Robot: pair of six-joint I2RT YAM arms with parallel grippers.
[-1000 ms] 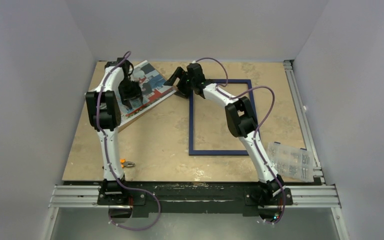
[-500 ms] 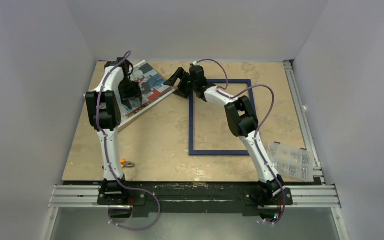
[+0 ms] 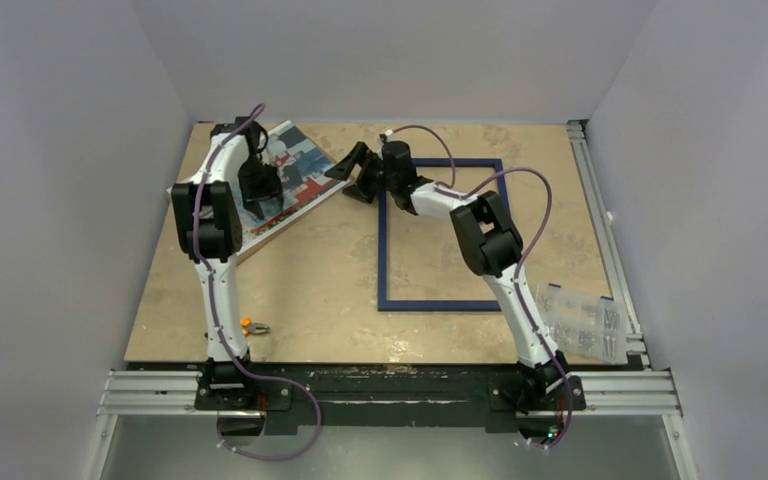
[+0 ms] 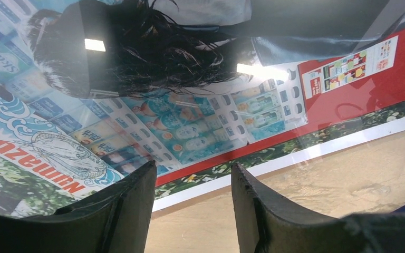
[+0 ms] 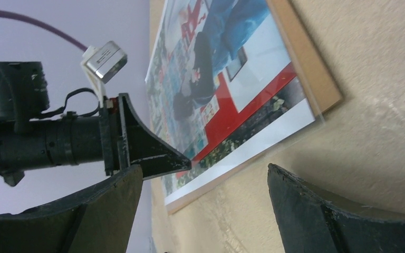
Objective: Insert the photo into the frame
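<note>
The photo (image 3: 295,165) lies face up on a brown backing board (image 3: 260,240) at the far left, with a glossy clear sheet over it. My left gripper (image 3: 263,203) hovers low over the photo's near edge, jaws open and nothing between them; in the left wrist view the photo (image 4: 190,132) and its white border show just past the left gripper (image 4: 192,171). My right gripper (image 3: 348,180) is open wide beside the photo's right corner, not touching it. The right wrist view shows the photo (image 5: 211,68) and the left gripper's finger (image 5: 147,150). The dark blue frame (image 3: 383,250) lies flat at centre right.
A clear plastic parts box (image 3: 580,322) sits at the near right corner. A small orange item (image 3: 252,326) lies by the left arm's base. An aluminium rail (image 3: 600,200) runs along the table's right side. Walls close in the back and sides.
My right gripper has risen and tilted a little beside the photo's right corner. The left gripper's jaws have narrowed a little over the photo.
</note>
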